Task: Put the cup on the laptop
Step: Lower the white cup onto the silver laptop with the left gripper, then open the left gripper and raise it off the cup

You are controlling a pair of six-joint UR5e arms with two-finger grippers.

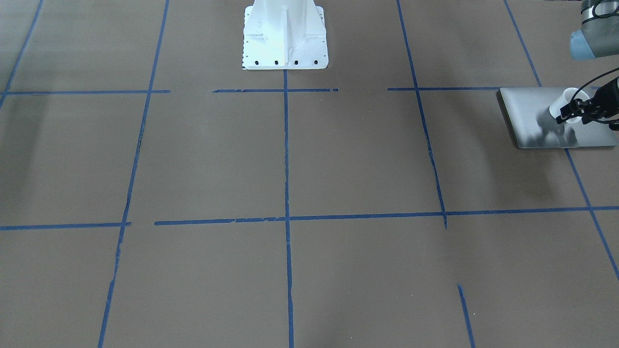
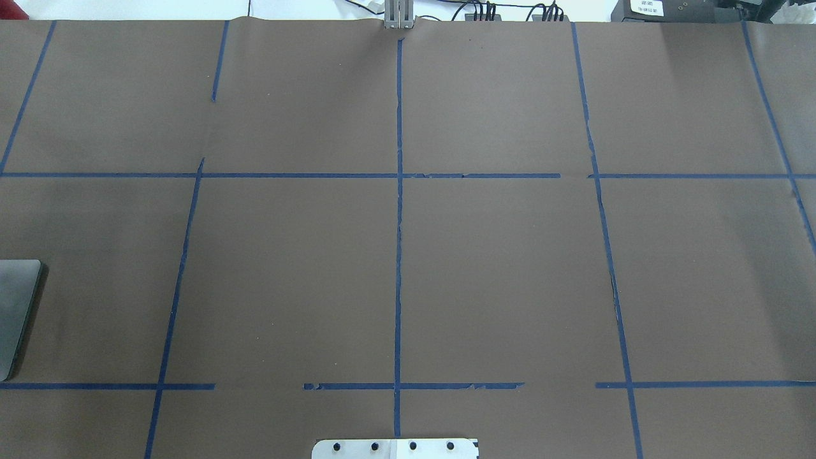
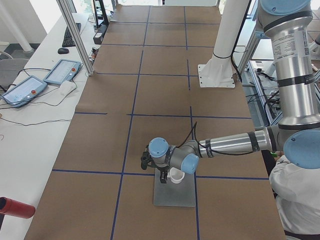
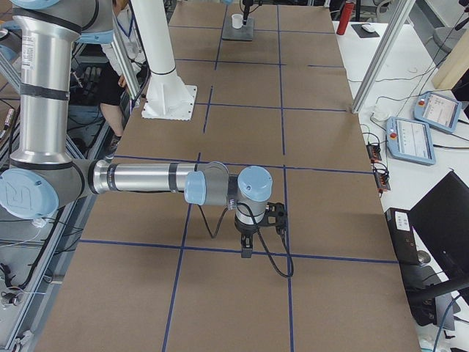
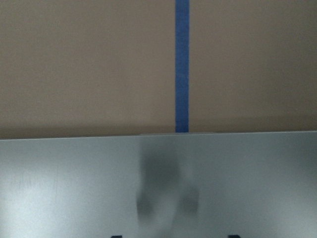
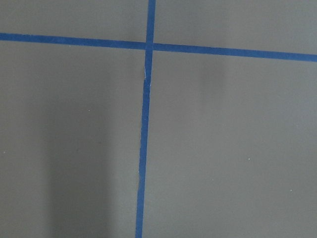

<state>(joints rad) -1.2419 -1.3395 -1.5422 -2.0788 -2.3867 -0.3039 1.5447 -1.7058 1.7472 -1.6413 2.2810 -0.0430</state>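
Note:
The silver-grey laptop (image 1: pixel 532 111) lies closed and flat at the table's end on my left; only its edge shows in the overhead view (image 2: pixel 16 306). My left gripper (image 1: pixel 573 112) is open and has let go of the small white cup (image 1: pixel 567 100), which rests on the lid. From the left side the cup (image 3: pixel 176 176) sits beside the gripper (image 3: pixel 165 176), over the laptop (image 3: pixel 175 195). The left wrist view shows only the lid (image 5: pixel 74 183) and taped table; the cup is hidden there. My right gripper (image 4: pixel 247 249) hangs low over bare table; I cannot tell if it is open.
The white robot pedestal (image 1: pixel 285 38) stands at the table's middle back edge. Blue tape lines (image 2: pixel 398 255) grid the brown table. Two tablets (image 3: pixel 62 71) and a red cylinder (image 3: pixel 15 207) lie off the table's side. A person in white (image 3: pixel 297 200) is behind the left arm.

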